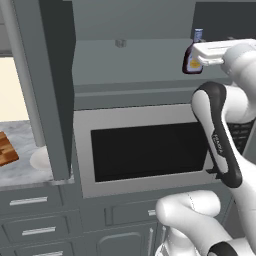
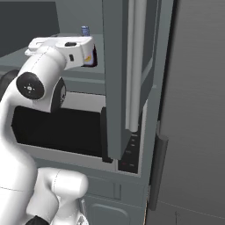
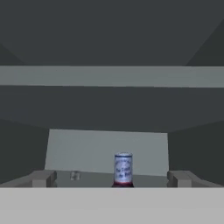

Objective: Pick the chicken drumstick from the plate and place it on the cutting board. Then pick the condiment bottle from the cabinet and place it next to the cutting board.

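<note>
we are reaching up into the open cabinet above the microwave, and our end effector is standing spread wide, gripping nothing. in the hand view the two fingertips are sitting well apart at the bottom, and the condiment bottle is rising between them, its labelled neck and cap showing, a little right of the middle. we cannot tell from this view whether the fingers are touching it.

in the left base view the condiment bottle is standing upright on the cabinet's grey inner shelf, just beside the white hand, with its dark body, yellow-orange label and bluish cap showing. in the right base view the bottle is peeking out past the front of the hand, the cap above it.

far to the left, on the marbled table, we are seeing a corner of the checkered cutting board and an edge of the white plate near it, partly hidden by the cabinet door.
</note>
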Available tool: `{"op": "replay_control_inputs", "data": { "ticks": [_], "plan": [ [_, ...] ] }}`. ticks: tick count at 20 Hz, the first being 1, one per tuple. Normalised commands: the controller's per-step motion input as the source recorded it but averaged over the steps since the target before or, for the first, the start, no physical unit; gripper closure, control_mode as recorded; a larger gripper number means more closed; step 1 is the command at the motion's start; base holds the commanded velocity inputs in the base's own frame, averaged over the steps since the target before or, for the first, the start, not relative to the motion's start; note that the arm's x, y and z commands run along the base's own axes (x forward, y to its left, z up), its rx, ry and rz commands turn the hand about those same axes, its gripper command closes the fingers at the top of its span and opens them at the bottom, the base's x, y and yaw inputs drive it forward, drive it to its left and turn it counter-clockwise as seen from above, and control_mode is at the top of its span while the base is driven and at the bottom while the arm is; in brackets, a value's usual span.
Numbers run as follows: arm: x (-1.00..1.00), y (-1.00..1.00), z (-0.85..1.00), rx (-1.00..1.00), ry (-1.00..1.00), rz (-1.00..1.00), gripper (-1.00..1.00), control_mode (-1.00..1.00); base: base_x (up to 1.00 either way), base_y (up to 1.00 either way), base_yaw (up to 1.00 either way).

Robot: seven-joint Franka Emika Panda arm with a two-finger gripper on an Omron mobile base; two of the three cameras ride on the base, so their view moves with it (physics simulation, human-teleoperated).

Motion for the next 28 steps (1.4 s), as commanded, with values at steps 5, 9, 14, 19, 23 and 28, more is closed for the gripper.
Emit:
{"op": "replay_control_inputs", "data": {
  "ticks": [5, 9, 14, 19, 23, 28],
  "plan": [
    [0.18, -0.02, -0.02, 0.0, 0.0, -0.01, -1.0, -1.0, 0.0, 0.0, 0.0],
    [0.16, -0.01, -0.05, 0.0, 0.0, 0.0, -1.0, -1.0, 0.0, 0.0, 0.0],
    [0.17, -0.01, -0.03, 0.0, 0.0, 0.0, -1.0, -1.0, 0.0, 0.0, 0.0],
    [0.15, -0.01, 0.0, 0.0, 0.0, 0.0, -1.0, -1.0, 0.0, 0.0, 0.0],
    [0.13, -0.01, 0.0, 0.0, 0.0, 0.0, -1.0, -1.0, 0.0, 0.0, 0.0],
    [0.13, -0.02, 0.0, 0.0, 0.0, 0.0, -1.0, -1.0, 0.0, 0.0, 0.0]
  ]
}}
